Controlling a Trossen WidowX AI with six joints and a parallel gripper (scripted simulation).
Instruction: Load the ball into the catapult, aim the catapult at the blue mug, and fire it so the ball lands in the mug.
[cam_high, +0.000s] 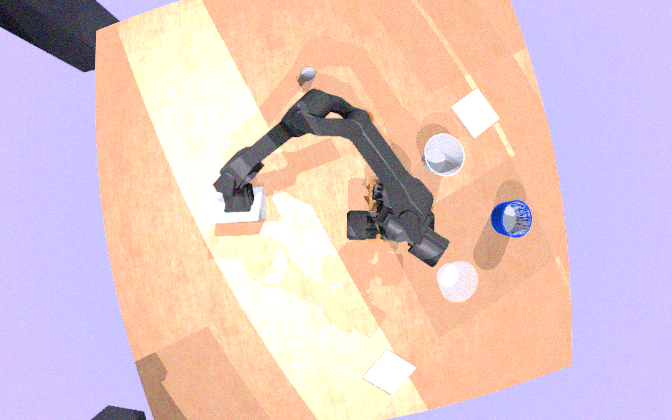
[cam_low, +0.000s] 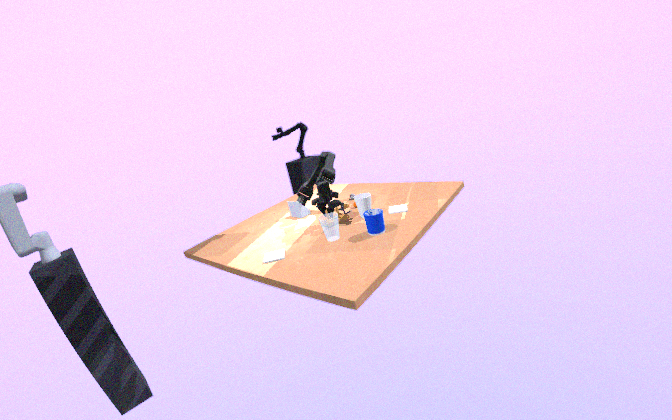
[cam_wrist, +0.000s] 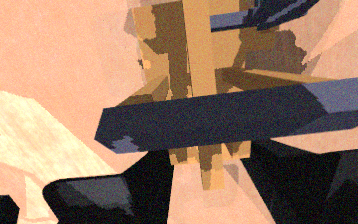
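The yellow-brown wooden catapult (cam_high: 372, 202) (cam_wrist: 200, 60) stands on the table, largely covered by the arm in the top view. My gripper (cam_wrist: 201, 135) is low at the catapult and open around part of its frame; the arm hides its fingertips in the top view. A dark bar crosses the wrist view in front of the frame. An orange ball (cam_high: 371, 116) (cam_low: 354, 204) shows at the edge of the arm, apart from the catapult. The blue mug (cam_high: 499, 219) (cam_low: 374, 223) stands upright, right of the catapult in the top view. The catapult's cup cannot be made out.
A white cup (cam_high: 444, 155) (cam_low: 363, 204) and a clear cup (cam_high: 457, 282) (cam_low: 330, 229) stand either side of the mug. A small grey round thing (cam_high: 308, 73) lies beyond the arm's elbow. White squares (cam_high: 475, 113) (cam_high: 389, 371) lie on the table. A white block (cam_high: 258, 205) is under my arm's base.
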